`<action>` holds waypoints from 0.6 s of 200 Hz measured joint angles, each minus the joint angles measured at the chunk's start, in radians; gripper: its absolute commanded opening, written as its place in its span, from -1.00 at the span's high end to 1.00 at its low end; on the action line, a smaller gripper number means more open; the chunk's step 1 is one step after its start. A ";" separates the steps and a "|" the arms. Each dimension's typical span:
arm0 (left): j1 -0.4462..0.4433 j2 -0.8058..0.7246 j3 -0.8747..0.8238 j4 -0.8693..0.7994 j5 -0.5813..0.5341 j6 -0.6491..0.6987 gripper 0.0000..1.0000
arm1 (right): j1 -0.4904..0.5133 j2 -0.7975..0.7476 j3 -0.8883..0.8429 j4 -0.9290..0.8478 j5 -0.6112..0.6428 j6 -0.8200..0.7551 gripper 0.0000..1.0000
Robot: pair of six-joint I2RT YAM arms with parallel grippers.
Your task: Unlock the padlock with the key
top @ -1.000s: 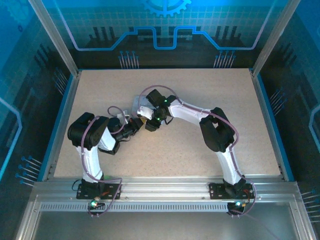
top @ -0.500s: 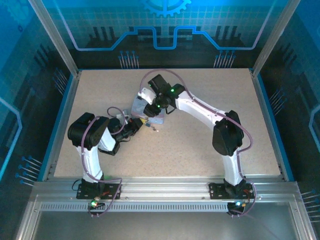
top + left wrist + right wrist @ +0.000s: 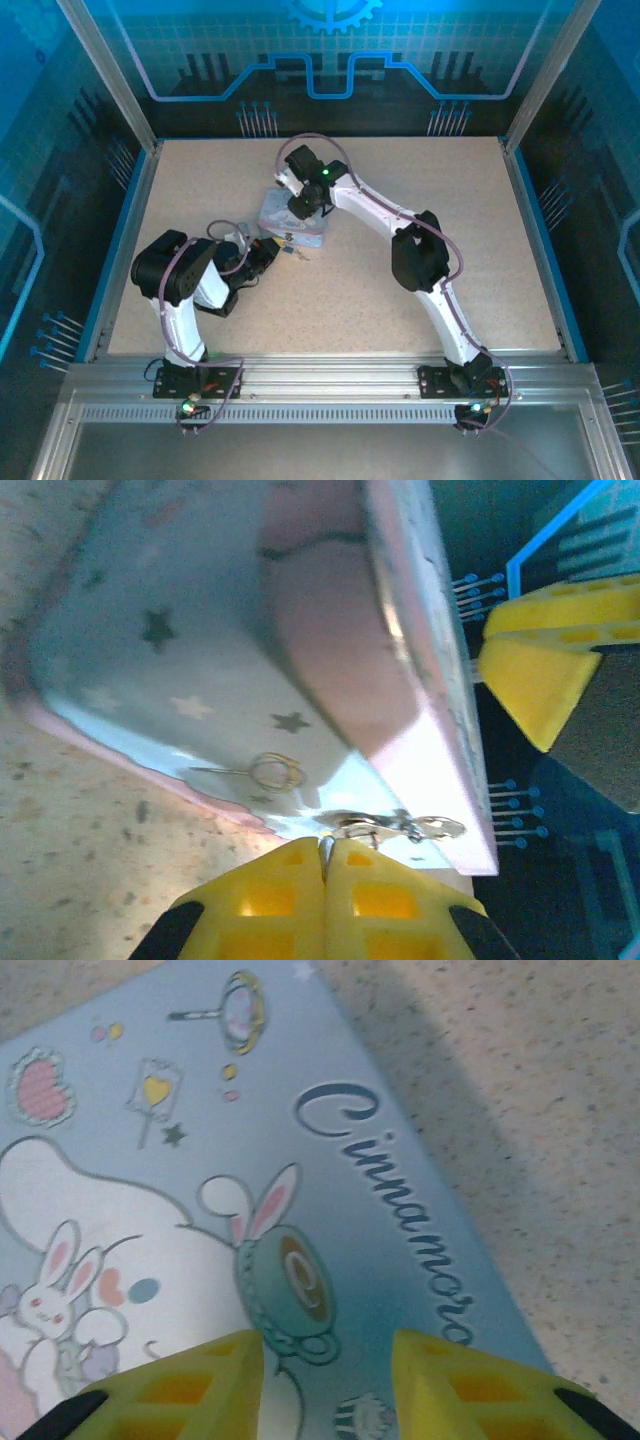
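Top view: the tin lies mid-table with its lid shut, so its contents are hidden. The right gripper hovers over the tin's lid. The left gripper sits at the tin's near edge. The padlock is too small to pick out here.

Left wrist: the left gripper has its fingers pressed together. A small metal piece, probably the key, lies at their tips against the tin's lower edge. Whether it is pinched I cannot tell. The risk is that so thin a sliver twists or slips out if it scrapes the tin.

Right wrist: the right gripper has its fingers apart above the tin's printed lid and holds nothing. Pressing down off-centre could shove the tin into the key.
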 measured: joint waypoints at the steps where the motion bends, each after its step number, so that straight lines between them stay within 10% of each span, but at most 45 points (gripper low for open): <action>1: 0.000 0.000 0.000 0.000 -0.001 0.000 1.00 | 0.000 0.001 0.000 0.000 0.000 0.000 0.24; 120: -0.039 -0.218 0.009 -0.227 -0.010 0.054 1.00 | -0.026 -0.098 -0.194 0.122 -0.041 0.060 0.22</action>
